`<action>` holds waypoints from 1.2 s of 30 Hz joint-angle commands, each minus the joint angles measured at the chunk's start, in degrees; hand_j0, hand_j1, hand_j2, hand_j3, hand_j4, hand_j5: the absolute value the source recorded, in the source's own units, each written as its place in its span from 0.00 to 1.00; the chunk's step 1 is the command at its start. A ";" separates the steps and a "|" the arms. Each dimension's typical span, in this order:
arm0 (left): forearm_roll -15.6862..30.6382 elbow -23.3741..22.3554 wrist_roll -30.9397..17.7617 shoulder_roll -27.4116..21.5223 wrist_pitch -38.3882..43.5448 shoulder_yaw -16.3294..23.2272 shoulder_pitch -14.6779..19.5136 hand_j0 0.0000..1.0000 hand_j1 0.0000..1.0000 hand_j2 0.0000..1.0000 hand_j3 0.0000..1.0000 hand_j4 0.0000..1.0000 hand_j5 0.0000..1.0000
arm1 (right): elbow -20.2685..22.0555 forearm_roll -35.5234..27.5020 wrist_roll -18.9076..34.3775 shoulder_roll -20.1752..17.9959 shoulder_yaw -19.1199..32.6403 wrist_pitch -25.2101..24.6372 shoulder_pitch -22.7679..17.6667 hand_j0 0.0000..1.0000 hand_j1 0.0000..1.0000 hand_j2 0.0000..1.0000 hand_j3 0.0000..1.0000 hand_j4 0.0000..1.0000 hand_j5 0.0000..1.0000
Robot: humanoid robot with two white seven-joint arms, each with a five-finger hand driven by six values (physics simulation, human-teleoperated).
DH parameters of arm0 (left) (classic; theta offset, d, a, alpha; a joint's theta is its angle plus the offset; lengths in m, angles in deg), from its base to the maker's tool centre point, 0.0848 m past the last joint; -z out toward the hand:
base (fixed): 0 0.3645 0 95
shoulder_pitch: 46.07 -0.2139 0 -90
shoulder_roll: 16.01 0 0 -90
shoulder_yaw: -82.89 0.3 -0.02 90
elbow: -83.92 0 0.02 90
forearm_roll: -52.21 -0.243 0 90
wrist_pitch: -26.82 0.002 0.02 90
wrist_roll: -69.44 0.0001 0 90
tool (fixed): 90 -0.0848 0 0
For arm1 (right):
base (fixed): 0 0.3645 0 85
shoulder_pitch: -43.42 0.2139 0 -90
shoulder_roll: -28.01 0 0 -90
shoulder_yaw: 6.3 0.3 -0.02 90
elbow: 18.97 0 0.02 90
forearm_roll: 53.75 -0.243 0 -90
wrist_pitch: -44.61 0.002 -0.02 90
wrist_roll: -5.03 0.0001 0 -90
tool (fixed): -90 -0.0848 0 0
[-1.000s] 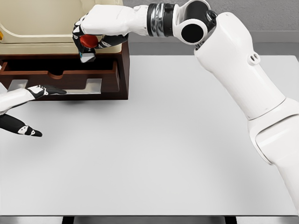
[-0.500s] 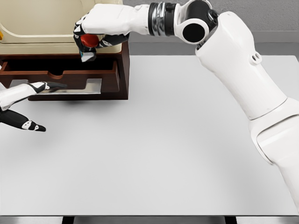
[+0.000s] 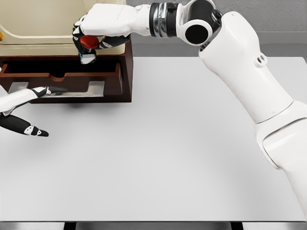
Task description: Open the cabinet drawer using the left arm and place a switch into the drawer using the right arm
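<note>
The dark wooden drawer (image 3: 125, 72) of the cream cabinet (image 3: 43, 24) stands pulled out at the table's far left. My right hand (image 3: 88, 38) reaches across from the right and hovers over the drawer's right part. It is shut on a switch (image 3: 88, 46) with a red button and a pale body. My left hand (image 3: 29, 108) shows at the left edge, fingers spread, one finger lying by the drawer's front and the thumb pointing over the table. It holds nothing.
The white table (image 3: 182, 143) stretches to the right and front of the cabinet. My right arm (image 3: 240, 67) spans the upper right of the view. A grey wall runs behind the table.
My right hand has shifted slightly left and up with the switch. My left hand has stayed about where it was.
</note>
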 commanded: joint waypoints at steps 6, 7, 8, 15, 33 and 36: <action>-1.14 2.08 -0.74 -2.24 0.05 -0.38 -0.70 1.00 1.00 1.00 1.00 1.00 1.00 | -0.13 -0.33 -0.04 -0.12 0.10 -0.19 -0.09 0.45 0.45 0.45 0.45 0.45 0.45; -1.14 2.70 -0.74 -2.42 0.05 -0.38 -0.79 1.00 1.00 1.00 1.00 1.00 1.00 | -0.04 -0.33 -0.04 -0.12 0.10 -0.19 -0.09 0.45 0.45 0.45 0.45 0.45 0.45; -1.05 3.31 -0.66 -3.21 0.05 -0.38 -0.79 1.00 1.00 1.00 1.00 1.00 1.00 | -0.13 -0.33 -0.04 -0.21 0.10 -0.19 -0.09 0.45 0.45 0.45 0.45 0.45 0.45; -1.05 4.98 -0.66 -3.39 0.05 -0.38 -2.11 1.00 1.00 1.00 1.00 1.00 1.00 | -0.13 -0.33 -0.04 -0.21 0.10 -0.19 -0.09 0.45 0.45 0.45 0.45 0.45 0.45; 0.27 8.76 -0.57 -9.72 0.05 -0.65 -3.25 1.00 1.00 1.00 1.00 1.00 1.00 | -0.13 -0.33 -0.04 -0.30 0.19 -0.19 -0.09 0.49 0.49 0.49 0.49 0.49 0.49; 0.27 9.12 -0.57 -10.33 0.05 -0.73 -3.16 1.00 1.00 1.00 1.00 1.00 1.00 | -0.13 -0.24 -0.04 -0.21 0.19 -0.19 -0.09 0.65 0.65 0.65 0.65 0.65 0.65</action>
